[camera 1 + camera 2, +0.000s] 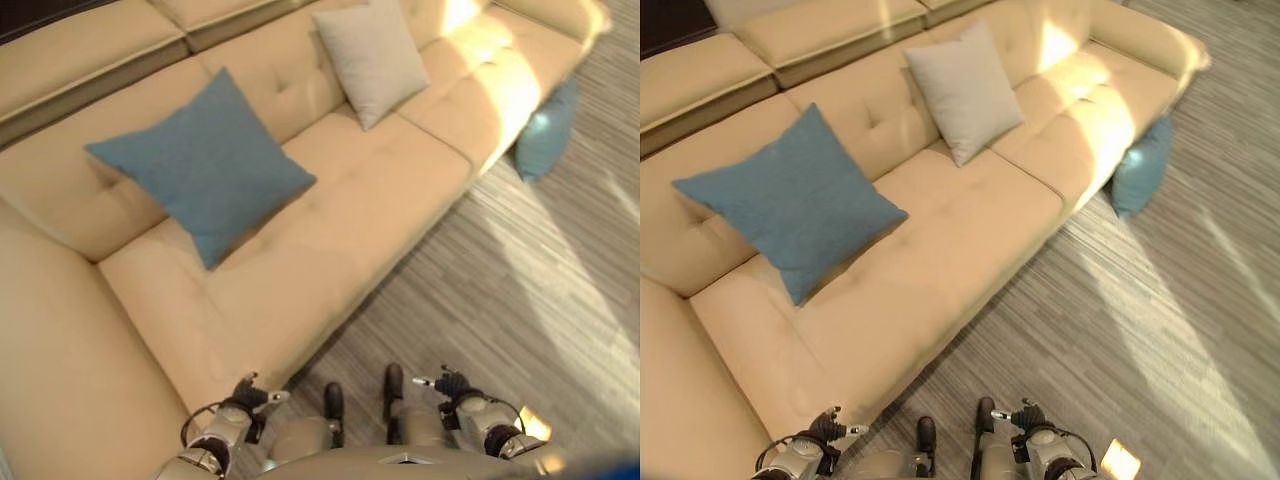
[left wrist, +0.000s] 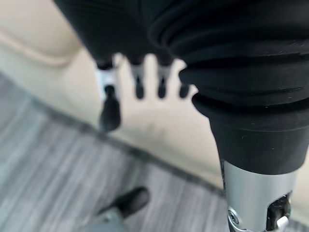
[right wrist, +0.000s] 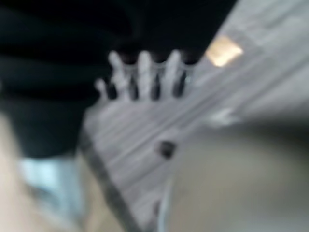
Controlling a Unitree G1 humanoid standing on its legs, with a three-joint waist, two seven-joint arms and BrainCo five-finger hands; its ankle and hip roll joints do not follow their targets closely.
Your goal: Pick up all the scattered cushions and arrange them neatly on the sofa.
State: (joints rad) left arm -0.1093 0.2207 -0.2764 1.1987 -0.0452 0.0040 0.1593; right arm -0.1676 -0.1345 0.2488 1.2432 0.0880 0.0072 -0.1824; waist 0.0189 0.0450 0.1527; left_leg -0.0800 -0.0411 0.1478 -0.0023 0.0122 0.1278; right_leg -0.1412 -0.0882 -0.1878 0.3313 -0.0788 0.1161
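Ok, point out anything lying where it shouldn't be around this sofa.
One teal cushion is on the floor, propped against the sofa's front edge near the far end. The blue cushion and grey cushion already lean on the backrest.

No text, label, brand, number or sign can be read in any of the views.
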